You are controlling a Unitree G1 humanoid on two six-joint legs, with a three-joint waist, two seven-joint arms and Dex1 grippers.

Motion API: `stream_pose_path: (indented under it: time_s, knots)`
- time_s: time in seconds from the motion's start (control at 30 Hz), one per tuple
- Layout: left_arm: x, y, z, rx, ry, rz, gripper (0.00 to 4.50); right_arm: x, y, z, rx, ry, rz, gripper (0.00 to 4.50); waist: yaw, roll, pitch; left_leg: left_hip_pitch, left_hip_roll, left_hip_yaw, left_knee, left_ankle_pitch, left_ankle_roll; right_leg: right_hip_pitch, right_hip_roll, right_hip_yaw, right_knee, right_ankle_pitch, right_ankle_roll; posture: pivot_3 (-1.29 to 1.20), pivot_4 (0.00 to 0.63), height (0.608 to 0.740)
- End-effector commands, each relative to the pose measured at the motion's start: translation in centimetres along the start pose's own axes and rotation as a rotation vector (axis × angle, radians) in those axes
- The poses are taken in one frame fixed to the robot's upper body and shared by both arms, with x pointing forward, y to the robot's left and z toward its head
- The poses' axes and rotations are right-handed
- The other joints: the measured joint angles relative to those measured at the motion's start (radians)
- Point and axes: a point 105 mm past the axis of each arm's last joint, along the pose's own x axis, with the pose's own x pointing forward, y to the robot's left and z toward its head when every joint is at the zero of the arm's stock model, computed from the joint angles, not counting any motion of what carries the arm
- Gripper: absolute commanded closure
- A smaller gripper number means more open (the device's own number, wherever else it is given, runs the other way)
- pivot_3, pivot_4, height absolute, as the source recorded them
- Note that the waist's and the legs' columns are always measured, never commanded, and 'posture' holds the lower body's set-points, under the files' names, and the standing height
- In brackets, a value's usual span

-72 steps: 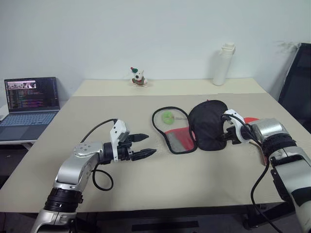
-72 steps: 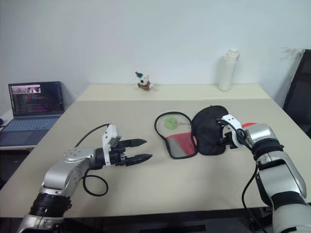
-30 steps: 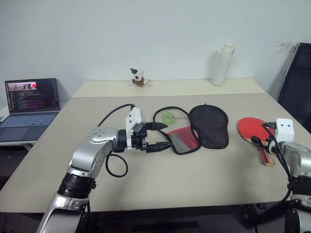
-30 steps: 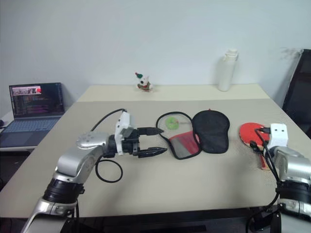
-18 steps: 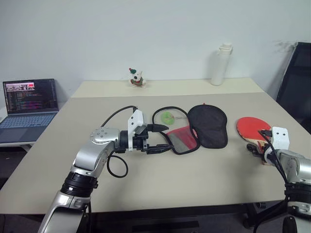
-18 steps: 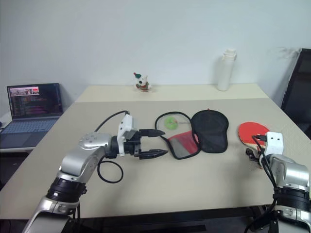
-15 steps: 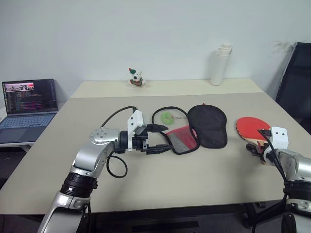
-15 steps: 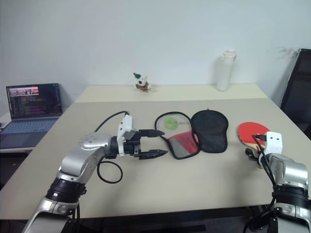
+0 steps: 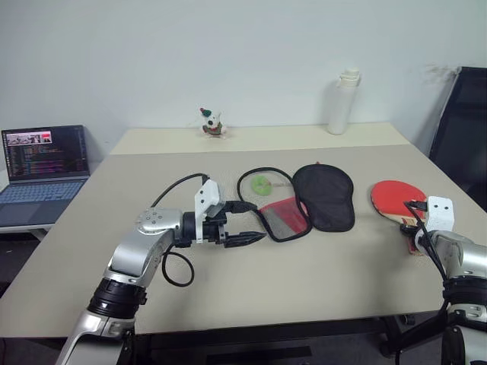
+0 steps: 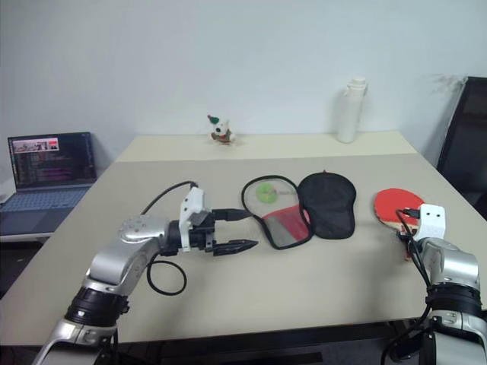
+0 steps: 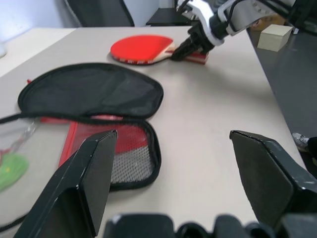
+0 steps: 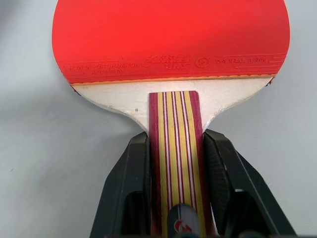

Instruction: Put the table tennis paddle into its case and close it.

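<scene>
R gripper (image 12: 176, 163) pinches paddle (image 12: 171, 47) handle at table's (image 9: 319, 281) 3 o'clock edge, likely for lifting. L gripper (image 9: 245, 221) spread, hovering just 9 o'clock of case (image 9: 304, 199), prob. to steady it. Case lies unzipped mid-table. Beyond: bottle (image 9: 340, 101), toy (image 9: 209, 122); laptop (image 9: 42, 163) at 9 o'clock.

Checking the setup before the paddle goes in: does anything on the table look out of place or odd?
One thing: a small green ball lies inside the open case, under the mesh of its unfolded flap, where the paddle should go. The table tennis paddle lies flat and looks undamaged, its handle between the right gripper fingers.
</scene>
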Motion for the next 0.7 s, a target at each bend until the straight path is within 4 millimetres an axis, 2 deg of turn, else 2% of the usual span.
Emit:
stream_pose_path:
  time_s: [0.03,0.1,0.17,0.23,0.37,0.5,0.7]
  knots:
    - [-0.4,-0.1,1.5,0.049,-0.036,0.011,0.53,-2.3,2.8,7.8,0.045,-0.253,0.085,3.39,-0.005,0.001,0.001,-0.001,0.0,0.0,0.0,0.0,0.0,-0.001,0.0,0.0,0.0,0.0,0.0,0.0,0.15,0.74]
    - [-0.4,-0.1,1.4,0.045,-0.036,0.014,0.53,-2.9,4.8,9.3,0.062,-0.29,0.139,3.39,-0.006,0.001,0.001,-0.002,0.0,-0.001,0.0,0.0,0.0,-0.002,0.001,0.0,0.0,0.0,0.0,0.0,0.15,0.74]
    - [-0.4,-0.1,1.3,0.042,-0.035,0.016,0.53,-3.7,8.3,10.5,0.06,-0.321,0.231,3.39,-0.007,0.001,0.001,-0.003,0.001,-0.001,0.0,0.0,0.0,-0.002,0.001,0.0,0.0,0.0,0.0,0.0,0.15,0.74]
    - [-0.4,-0.2,1.2,0.038,-0.033,0.017,0.53,-4.1,11.6,10.2,0.054,-0.308,0.312,3.39,-0.007,0.001,0.001,-0.003,0.001,-0.001,-0.001,0.0,0.0,-0.003,0.002,0.0,0.0,0.0,0.0,0.0,0.15,0.74]
    - [-0.4,-0.4,1.0,0.033,-0.032,0.021,0.53,-4.1,15.3,7.9,0.056,-0.246,0.386,3.39,0.001,0.001,0.0,-0.004,0.003,-0.002,-0.001,0.0,0.0,-0.003,0.004,-0.002,0.0,0.001,-0.003,0.0,0.15,0.74]
    - [-0.4,-0.5,0.9,0.029,-0.032,0.024,0.53,-3.9,17.8,5.6,0.046,-0.192,0.427,3.39,0.01,0.001,0.0,-0.007,0.003,-0.002,0.0,0.0,0.0,-0.004,0.001,-0.003,-0.001,0.002,-0.005,0.0,0.15,0.74]
    - [-0.4,-0.5,0.8,0.026,-0.03,0.032,0.53,-2.4,18.0,3.9,0.015,-0.153,0.396,3.39,0.008,0.001,0.001,-0.008,0.0,0.0,0.0,0.0,0.0,-0.006,-0.005,-0.001,-0.003,0.005,-0.001,0.0,0.15,0.74]
